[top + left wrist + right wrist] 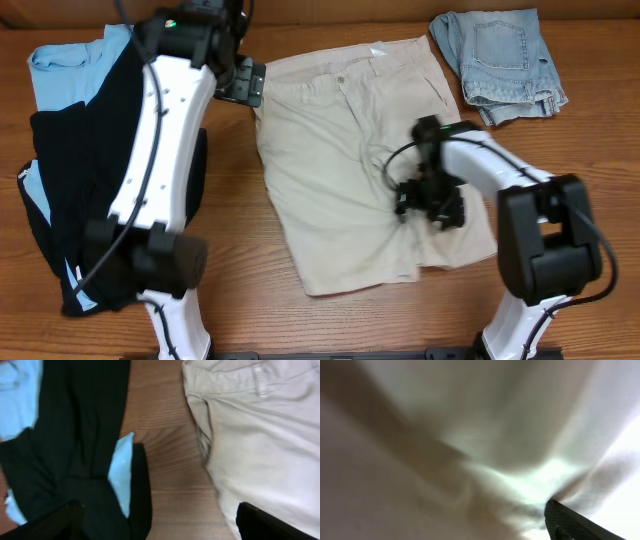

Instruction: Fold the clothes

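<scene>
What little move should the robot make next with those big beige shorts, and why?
Probably finish opening the right end effector and move it off the cloth. Its jaws stand open, low on the large light-beige cotton shorts, which lie spread unfolded, with wrinkles gathering toward it.

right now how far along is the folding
Done: only the denim shorts look folded, set at the far right. In hand: the khaki shorts lie spread flat, with the right fingers open and down on a pucker by the crotch; the left fingers hang open near the waistband corner. Left: the khaki folds, then the heaped black trousers and blue shirt.
</scene>
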Controlling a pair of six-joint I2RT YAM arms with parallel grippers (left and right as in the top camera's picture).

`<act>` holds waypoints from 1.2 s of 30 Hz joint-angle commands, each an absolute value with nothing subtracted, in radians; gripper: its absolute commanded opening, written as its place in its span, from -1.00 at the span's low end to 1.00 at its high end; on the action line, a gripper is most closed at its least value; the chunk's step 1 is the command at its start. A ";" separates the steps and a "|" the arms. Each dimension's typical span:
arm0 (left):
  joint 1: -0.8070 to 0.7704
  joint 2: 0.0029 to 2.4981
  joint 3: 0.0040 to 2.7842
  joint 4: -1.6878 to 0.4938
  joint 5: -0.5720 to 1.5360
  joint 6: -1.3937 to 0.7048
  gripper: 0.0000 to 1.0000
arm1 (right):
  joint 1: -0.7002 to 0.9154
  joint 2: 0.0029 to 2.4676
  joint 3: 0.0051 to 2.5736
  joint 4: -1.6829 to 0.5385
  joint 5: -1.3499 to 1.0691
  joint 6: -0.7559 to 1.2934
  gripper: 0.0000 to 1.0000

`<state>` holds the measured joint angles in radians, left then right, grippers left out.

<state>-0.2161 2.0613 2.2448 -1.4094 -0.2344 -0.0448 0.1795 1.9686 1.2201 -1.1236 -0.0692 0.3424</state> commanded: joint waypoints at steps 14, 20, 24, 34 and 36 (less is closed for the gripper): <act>-0.216 2.423 2.238 -1.209 0.011 0.057 1.00 | -0.215 1.862 1.334 -1.145 -0.317 0.073 0.81; -0.218 2.477 2.238 -1.082 0.142 0.118 0.92 | -0.181 1.701 1.497 -1.261 -0.316 0.073 0.82; -0.219 2.502 2.238 -1.065 0.154 0.168 0.57 | -0.173 1.613 1.536 -1.278 -0.316 0.074 0.82; -0.218 2.559 2.235 -1.131 0.018 0.172 -0.45 | -0.173 1.538 1.538 -1.293 -0.316 0.074 0.82; -0.217 2.571 2.234 -1.156 -0.058 0.113 -0.65 | -0.172 1.537 1.538 -1.293 -0.316 0.074 0.82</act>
<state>-0.2157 2.5202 2.2375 -1.1114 0.0654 0.1646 -0.1722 1.5513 1.5238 -1.2934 -0.3099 0.0811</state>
